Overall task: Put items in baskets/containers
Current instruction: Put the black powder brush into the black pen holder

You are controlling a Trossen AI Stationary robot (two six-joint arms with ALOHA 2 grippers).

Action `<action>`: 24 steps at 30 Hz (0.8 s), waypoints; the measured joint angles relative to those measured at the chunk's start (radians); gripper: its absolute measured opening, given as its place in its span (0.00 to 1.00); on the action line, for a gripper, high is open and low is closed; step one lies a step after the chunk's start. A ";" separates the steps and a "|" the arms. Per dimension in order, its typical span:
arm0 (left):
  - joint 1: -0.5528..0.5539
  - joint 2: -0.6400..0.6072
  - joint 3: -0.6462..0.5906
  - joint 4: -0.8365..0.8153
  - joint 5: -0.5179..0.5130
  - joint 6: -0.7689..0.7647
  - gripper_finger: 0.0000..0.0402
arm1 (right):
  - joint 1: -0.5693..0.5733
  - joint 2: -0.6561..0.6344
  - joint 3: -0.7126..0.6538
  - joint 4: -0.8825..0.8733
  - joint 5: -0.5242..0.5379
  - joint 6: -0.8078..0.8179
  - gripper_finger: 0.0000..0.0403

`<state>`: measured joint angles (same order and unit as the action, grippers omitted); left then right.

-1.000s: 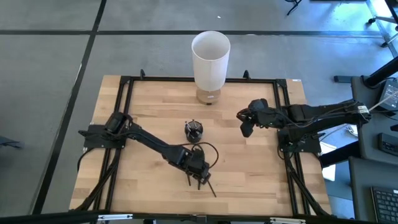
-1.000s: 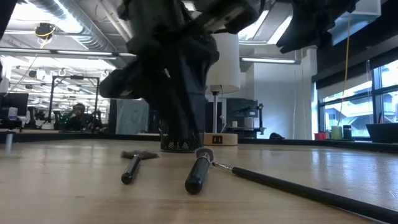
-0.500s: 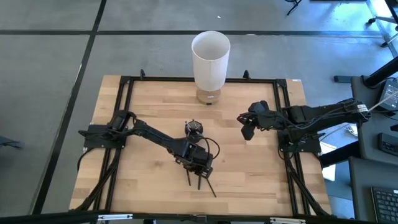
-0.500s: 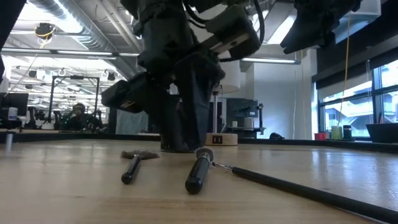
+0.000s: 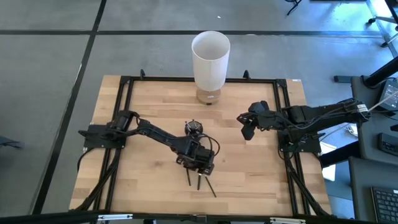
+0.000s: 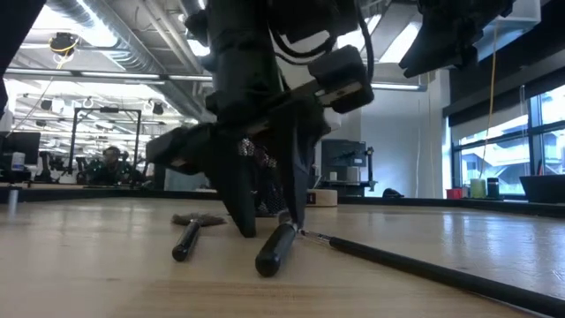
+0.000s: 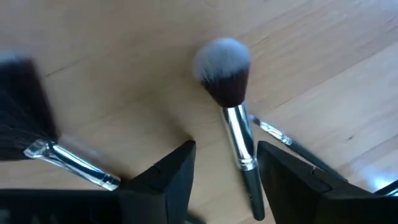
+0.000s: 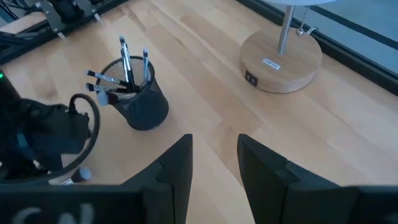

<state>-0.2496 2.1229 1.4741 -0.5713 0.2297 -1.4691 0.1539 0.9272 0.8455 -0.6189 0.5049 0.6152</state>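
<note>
Three makeup brushes lie flat on the wooden table near its front. A thick powder brush (image 7: 227, 81) with pale-tipped dark bristles is in the middle, a flat dark brush (image 7: 22, 112) on one side and a long thin one (image 6: 424, 265) on the other. My left gripper (image 5: 199, 168) points down over the powder brush, open, one finger on each side of its handle (image 6: 274, 249). The small dark cup (image 5: 194, 129) stands just beyond with several brushes upright in it (image 8: 124, 68). My right gripper (image 5: 246, 129) hovers open and empty at the right. My left gripper comes from above, pointing steeply down, with its fingers (image 7: 171, 180) across the powder brush's handle (image 7: 249, 177), behind the silver ferrule. One finger stands close against the handle; I cannot tell whether it touches. The brush lies flat on the table.
A tall white cylinder (image 5: 210, 56) on a round wooden base (image 8: 281, 59) stands at the table's far edge. A black frame (image 5: 124, 84) runs around the table. Bare wood lies left of the brushes and between the cup and the right arm.
My left gripper has come down over the powder brush, shifting a little toward the cup, rolling its wrist and opening its fingers wide. They now straddle the handle close to the table. The right arm has kept still.
</note>
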 joint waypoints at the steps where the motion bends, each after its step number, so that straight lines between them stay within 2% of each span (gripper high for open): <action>1: 0.002 0.010 0.002 0.000 0.016 0.002 0.42 | 0.000 0.000 0.000 0.000 0.000 0.000 0.31; 8: 0.010 0.033 0.003 -0.033 0.051 0.039 0.38 | 0.000 0.000 0.000 -0.008 0.000 0.004 0.31; 19: 0.029 0.030 0.000 -0.085 0.063 0.087 0.13 | 0.000 0.000 0.000 -0.008 0.000 0.007 0.31; 24: 0.031 0.029 0.000 -0.086 0.057 0.103 0.09 | 0.000 0.000 0.000 -0.008 0.000 0.006 0.31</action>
<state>-0.2184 2.1521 1.4738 -0.6575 0.2870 -1.3663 0.1539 0.9272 0.8455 -0.6270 0.5045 0.6216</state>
